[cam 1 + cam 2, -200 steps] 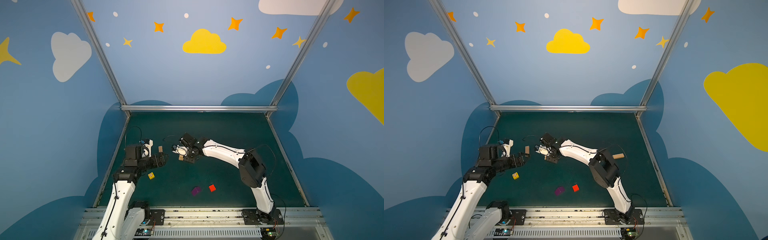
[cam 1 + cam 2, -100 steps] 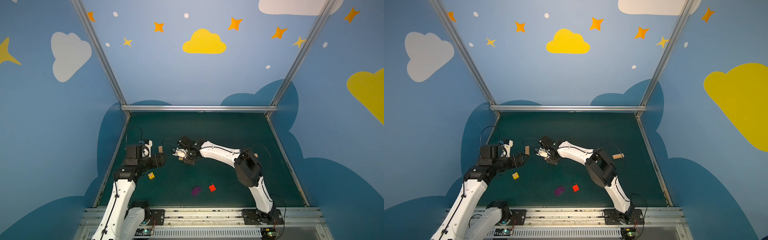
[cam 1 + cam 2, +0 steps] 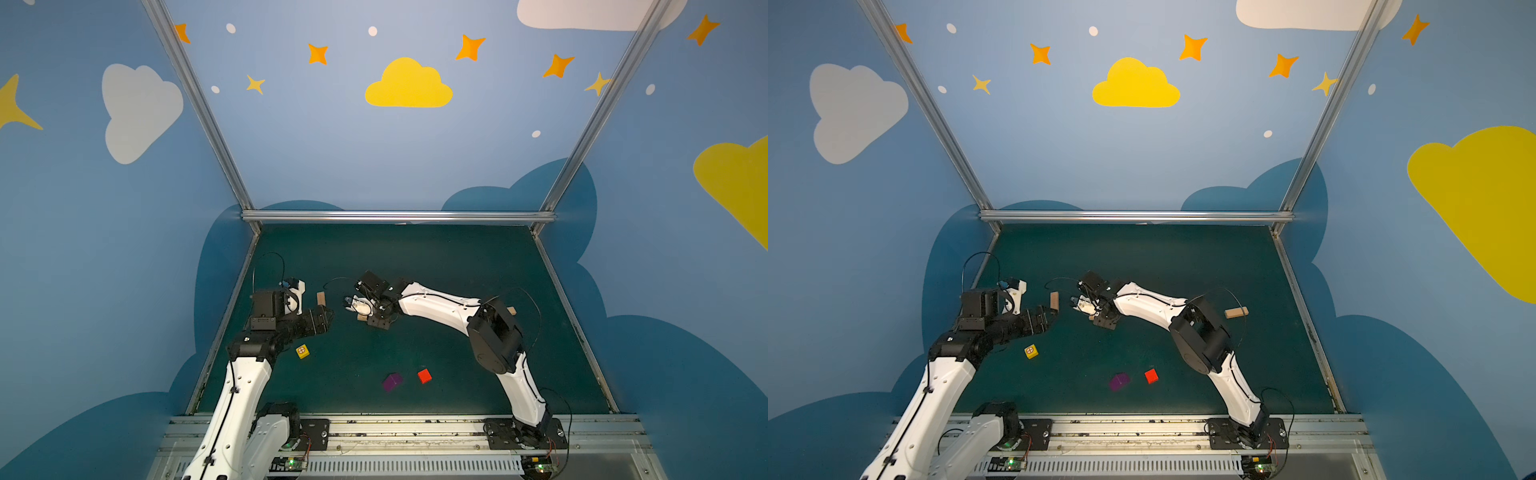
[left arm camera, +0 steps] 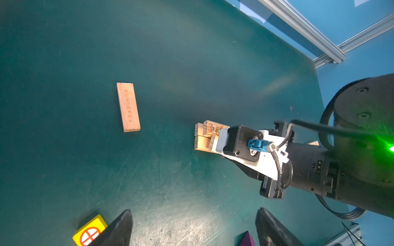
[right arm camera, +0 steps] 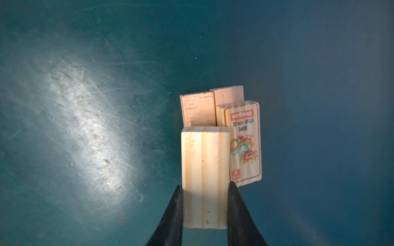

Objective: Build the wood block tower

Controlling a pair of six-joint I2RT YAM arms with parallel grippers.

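The tower [image 4: 202,136] is two tan planks [image 5: 198,108] side by side on the green mat with an orange-printed plank [image 5: 245,144] lying on one of them. My right gripper [image 5: 205,187] is shut on a pale plank [image 5: 204,161], held alongside the printed plank over the other base plank; whether it touches I cannot tell. In both top views that gripper [image 3: 376,322] [image 3: 1104,322] hangs over the tower. My left gripper [image 4: 194,230] [image 3: 328,318] is open and empty, high over the mat. A loose plank [image 4: 128,107] [image 3: 1054,300] lies just beyond it.
A yellow cube [image 3: 302,351] [image 4: 89,232] sits beside one left finger, a purple cube [image 3: 392,381] [image 4: 247,239] beside the other. A red cube [image 3: 424,375] lies near the purple one. Another plank [image 3: 1236,312] lies behind the right arm. Walls and aluminium rails edge the mat.
The right arm has shifted a little to the left with the plank still in its jaws. The left arm has barely moved.
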